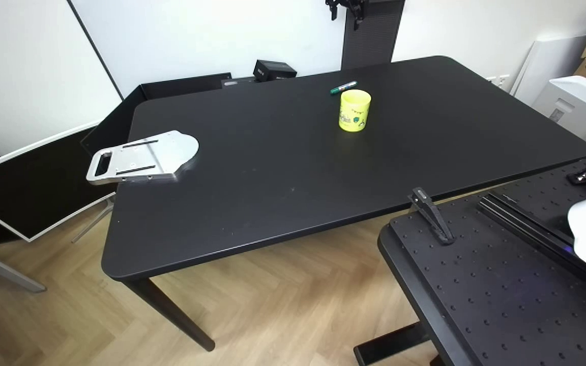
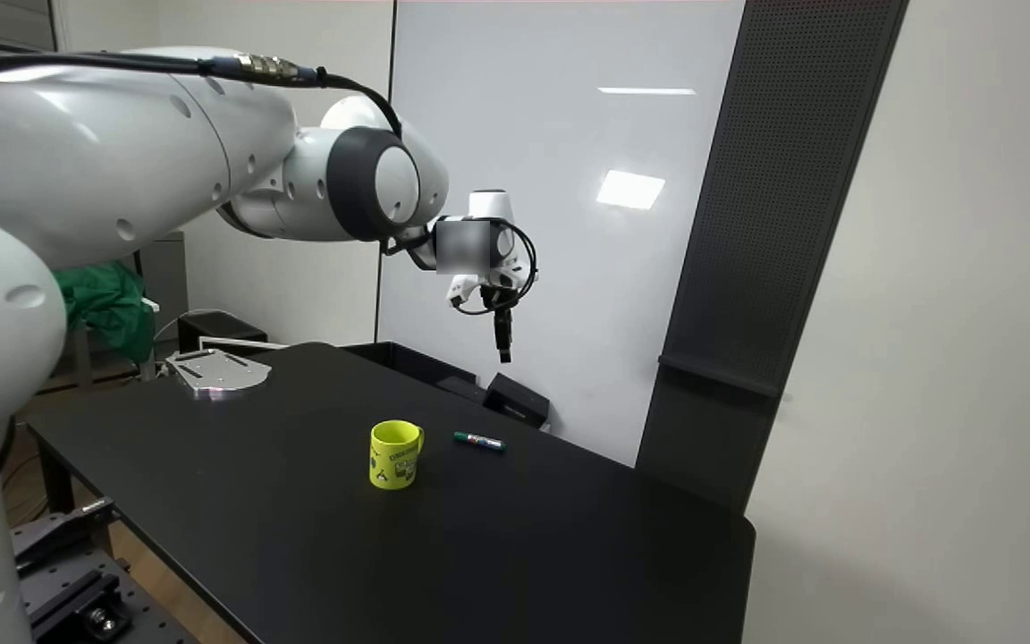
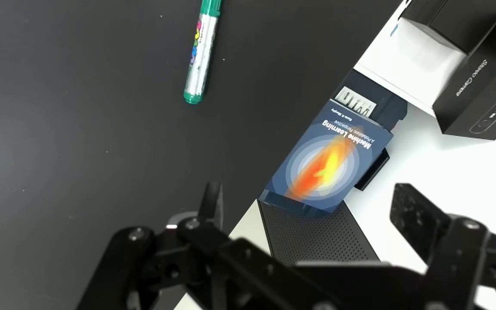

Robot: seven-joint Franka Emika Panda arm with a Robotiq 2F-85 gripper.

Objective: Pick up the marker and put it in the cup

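I have the gripper (image 3: 308, 193) spread and holding nothing, straddling the edge of the table (image 3: 80, 142) in the wrist view; the marker (image 3: 200, 56) lies on top, near the upright cup (image 1: 355, 112). Descending without shifting first, I'd risk hitting that edge, and a glancing fingertip could roll the marker, which looks round, away.

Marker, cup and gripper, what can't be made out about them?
Marker: one end cut off by the wrist view's top edge; print too small in both exterior views.
Cup: inner bottom hidden by its near wall in both exterior views.
Gripper: upper part cut off by top edge in an exterior view.
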